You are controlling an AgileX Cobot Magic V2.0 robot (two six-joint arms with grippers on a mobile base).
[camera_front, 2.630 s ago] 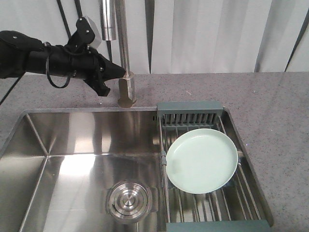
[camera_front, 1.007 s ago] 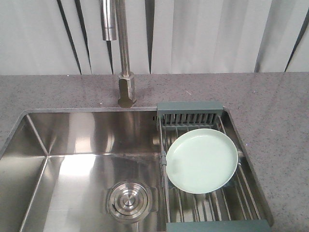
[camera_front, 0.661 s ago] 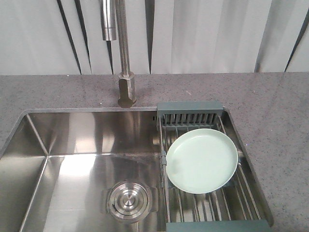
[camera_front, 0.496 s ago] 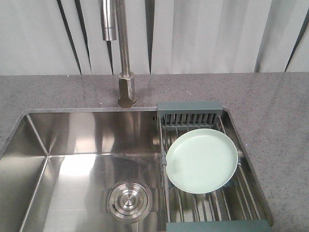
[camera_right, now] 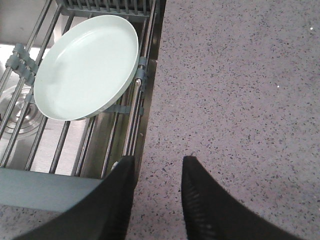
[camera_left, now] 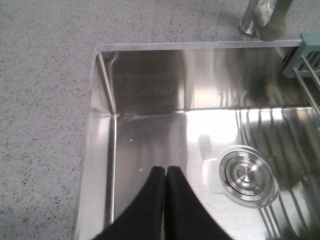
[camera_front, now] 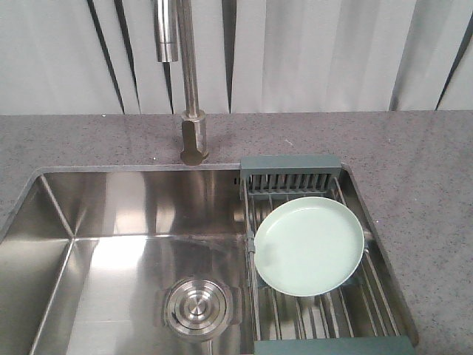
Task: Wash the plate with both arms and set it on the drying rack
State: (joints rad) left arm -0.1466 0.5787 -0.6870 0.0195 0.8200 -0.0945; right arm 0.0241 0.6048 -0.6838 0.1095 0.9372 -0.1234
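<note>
1. While the plate (camera_front: 309, 245) sits on the drying rack (camera_front: 323, 309), neither arm shows in the front view; each gripper is seen only from its own wrist camera.
2. Left gripper (camera_left: 165, 172): fingers pressed together, tips touching, nothing between them. It hangs over the sink basin (camera_left: 150, 100), above the bare steel floor.
3. Drain (camera_left: 247, 175) is ahead and to the right of the left fingertips, apart from them. Faucet base (camera_left: 260, 22) is far ahead and right, on the countertop (camera_left: 45, 100) behind the basin.
4. Right gripper (camera_right: 157, 165): fingers spread, a clear gap between them, holding nothing. Left finger (camera_right: 117, 195) is over the rack's right edge rail; the right finger is over the speckled countertop.
5. Plate in the right wrist view (camera_right: 87, 67): ahead and left of the right gripper, well apart from both fingers, no contact.
6. Plate lies face up across the rack bars, slightly tilted; exact support points under it cannot be told.
7. Rack spans the right end of the sink; its slotted end piece (camera_front: 290, 171) is at the far side, beyond the plate.
</note>
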